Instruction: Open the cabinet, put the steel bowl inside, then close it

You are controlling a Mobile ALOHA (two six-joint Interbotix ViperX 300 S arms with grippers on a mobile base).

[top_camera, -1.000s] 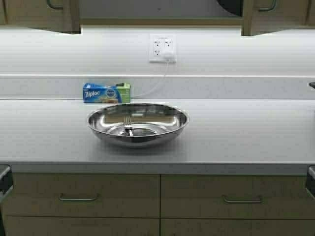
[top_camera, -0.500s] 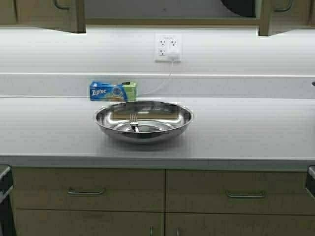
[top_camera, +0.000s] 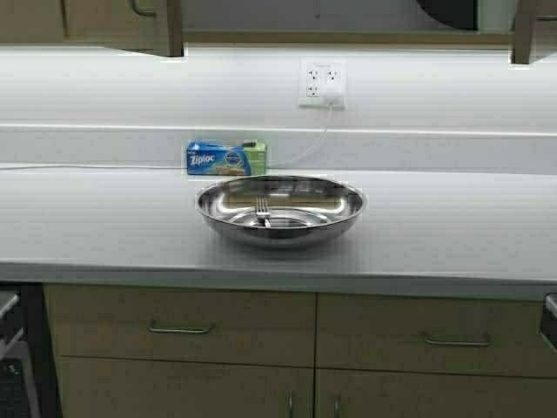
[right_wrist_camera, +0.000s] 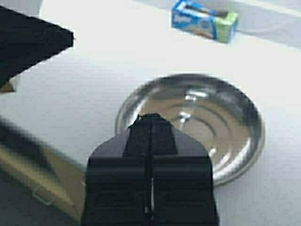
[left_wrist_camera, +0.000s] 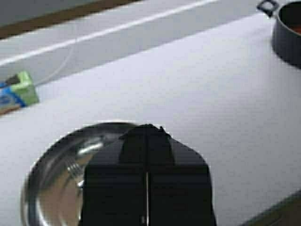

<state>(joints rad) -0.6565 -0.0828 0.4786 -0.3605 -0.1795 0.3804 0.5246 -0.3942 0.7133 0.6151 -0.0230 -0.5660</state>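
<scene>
The steel bowl (top_camera: 279,210) sits on the white counter, wide, shallow and shiny, with a fork-like shape in its bottom. It also shows in the left wrist view (left_wrist_camera: 51,179) and the right wrist view (right_wrist_camera: 211,122). The lower edges of the tan cabinet doors show at the top left (top_camera: 117,22) and top right (top_camera: 533,30) of the high view, one small handle (top_camera: 144,10) in sight. My left gripper (left_wrist_camera: 147,127) and right gripper (right_wrist_camera: 151,116) are both shut and empty, held low in front of the counter, short of the bowl.
A blue and green Ziploc box (top_camera: 226,158) stands behind the bowl under a wall outlet (top_camera: 322,83) with a white cord. A dark grey pot (left_wrist_camera: 289,33) stands farther along the counter. Tan drawers (top_camera: 178,326) with bar handles lie below the counter edge.
The robot's base has moved: the whole scene has shifted to the right in the high view, and more of the drawers shows. The bowl has stayed put on the counter.
</scene>
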